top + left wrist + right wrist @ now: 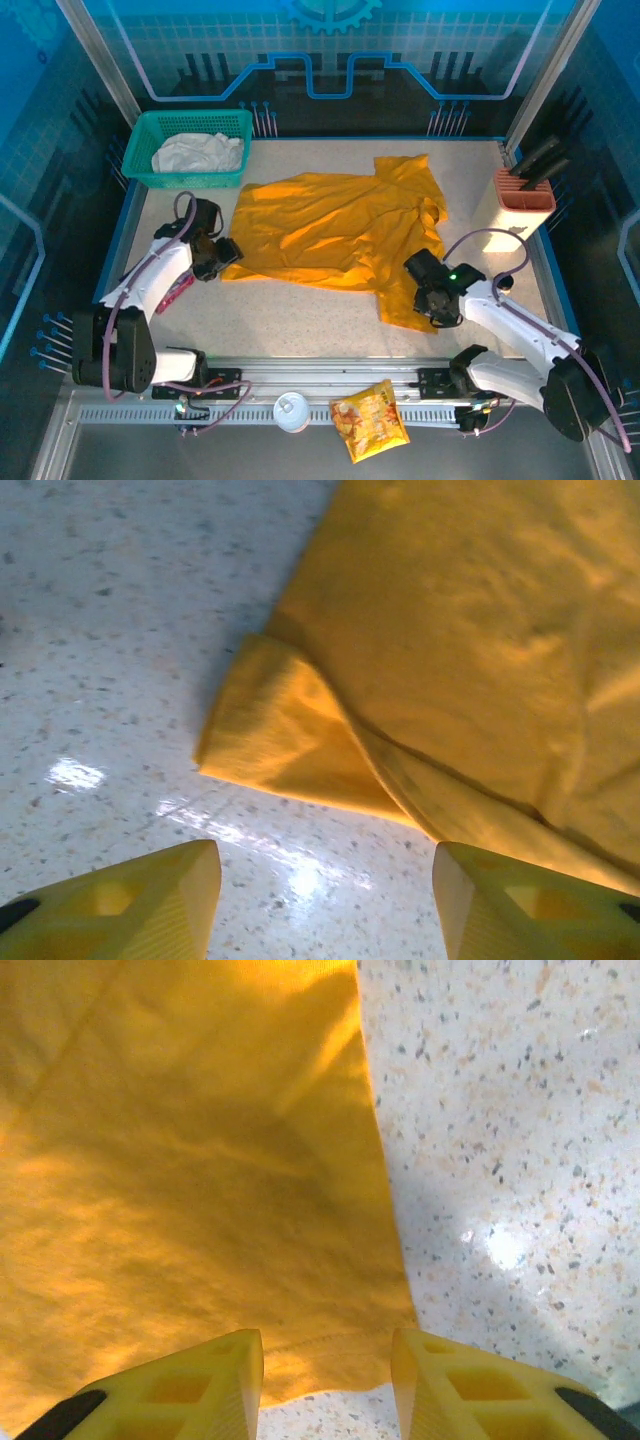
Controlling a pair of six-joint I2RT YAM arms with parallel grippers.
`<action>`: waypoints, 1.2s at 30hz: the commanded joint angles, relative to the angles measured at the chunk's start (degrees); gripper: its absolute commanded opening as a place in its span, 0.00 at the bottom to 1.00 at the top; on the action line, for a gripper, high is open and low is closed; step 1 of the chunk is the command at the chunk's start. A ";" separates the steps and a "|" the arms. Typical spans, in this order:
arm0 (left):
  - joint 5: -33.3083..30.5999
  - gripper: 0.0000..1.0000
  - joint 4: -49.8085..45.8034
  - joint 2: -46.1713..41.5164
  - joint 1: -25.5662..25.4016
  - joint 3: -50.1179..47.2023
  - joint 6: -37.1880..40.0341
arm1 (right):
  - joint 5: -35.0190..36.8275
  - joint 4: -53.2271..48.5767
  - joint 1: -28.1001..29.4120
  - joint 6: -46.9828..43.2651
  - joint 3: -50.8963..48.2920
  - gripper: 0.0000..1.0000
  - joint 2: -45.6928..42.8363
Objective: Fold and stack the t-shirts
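showing the smoothing stage: mustard t-shirt lies spread in the middle of the bench, off-white t-shirt bunched in the teal basket at the far left. left claw, fingers apart and empty, hovers just short of a doubled-over corner flap. right claw, fingers apart, straddles the near hem without pinching it. for a clean fold, flatten that flap first, then grip both edges squarely.

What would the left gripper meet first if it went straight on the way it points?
Probably the folded-over corner of the mustard t-shirt, just ahead of the left gripper. A strip of bare table lies between; if the gripper tilts downward, it might touch that first.
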 commanded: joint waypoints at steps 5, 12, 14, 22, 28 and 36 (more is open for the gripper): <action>7.55 0.43 5.30 8.04 2.06 0.18 -2.53 | -4.31 2.13 -5.87 -11.43 3.94 0.39 -1.12; 7.87 0.40 7.09 11.81 2.07 -0.12 -4.07 | -7.79 6.17 -9.07 -13.93 1.69 0.39 -1.01; 7.38 0.40 6.98 12.29 2.06 0.20 -4.08 | -8.69 7.40 -9.92 -14.31 0.67 0.39 -0.93; 8.08 0.38 10.07 16.10 1.39 0.86 -4.51 | -10.45 9.07 -11.23 -14.74 -1.20 0.39 -1.51; 6.64 0.14 10.89 17.19 -0.54 2.25 -5.25 | -10.64 8.49 -11.44 -14.65 -1.16 0.39 -2.71; 4.26 0.00 7.29 11.27 -3.23 2.83 -5.62 | -10.85 8.01 -11.48 -14.38 -1.66 0.38 -4.47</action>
